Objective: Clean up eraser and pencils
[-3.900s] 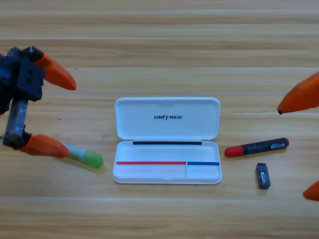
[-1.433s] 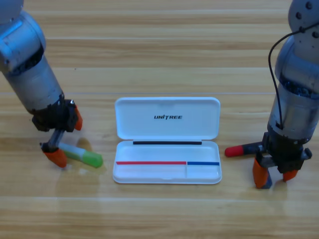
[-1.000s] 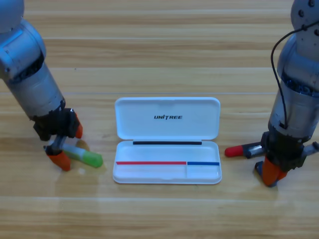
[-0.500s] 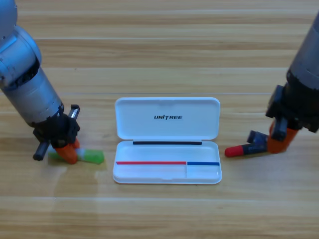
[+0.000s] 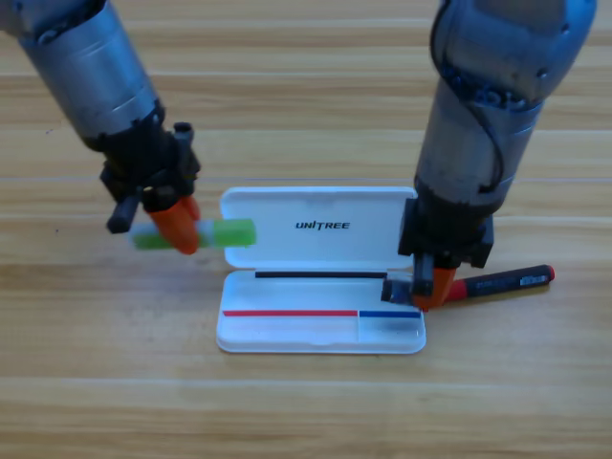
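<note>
Eraser [image 5: 397, 288] and green pencil [image 5: 222, 232], lifted off the desk [image 5: 306, 96], now ride pinched in right claw [image 5: 426, 289] and left claw [image 5: 178, 226] toward the case [image 5: 320, 335].

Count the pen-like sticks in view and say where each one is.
2. The stubby light green pencil is held off the table by the left gripper, beside the white case's lid. The black-barrelled red-capped marker lies on the table right of the case.

1. Left arm enters from top-left, left gripper [image 5: 175, 222] pointing down, orange jaws clamped on green pencil [image 5: 196, 234].
2. Right arm descends from top-right, right gripper [image 5: 427, 288] low, pinching eraser [image 5: 397, 288].
</note>
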### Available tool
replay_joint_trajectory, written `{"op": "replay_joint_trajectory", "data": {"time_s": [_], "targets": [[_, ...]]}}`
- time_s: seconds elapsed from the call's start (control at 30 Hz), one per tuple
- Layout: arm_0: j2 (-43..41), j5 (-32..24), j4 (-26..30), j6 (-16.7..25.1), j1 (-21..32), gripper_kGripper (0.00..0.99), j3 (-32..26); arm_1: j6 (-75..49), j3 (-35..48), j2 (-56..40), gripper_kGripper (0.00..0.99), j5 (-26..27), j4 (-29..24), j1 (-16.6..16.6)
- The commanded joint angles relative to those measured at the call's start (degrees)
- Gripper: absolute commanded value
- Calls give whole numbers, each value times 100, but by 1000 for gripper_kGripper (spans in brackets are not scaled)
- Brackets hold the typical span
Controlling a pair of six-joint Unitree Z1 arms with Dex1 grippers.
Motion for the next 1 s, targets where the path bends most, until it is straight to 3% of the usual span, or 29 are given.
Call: {"op": "replay_joint_trajectory", "data": {"time_s": [0.03, 0.3, 1.0], "targets": [[205, -305, 199, -365, -483, 0, -288, -129, -109, 583, 0, -33, 96, 211], [258, -516, 243, -532, -641, 0, -323, -155, -215, 882, 0, -209, 87, 194], [214, -498, 375, -409, -632, 0, -235, -173, -399, 1128, 0, -288, 79, 159]]}}
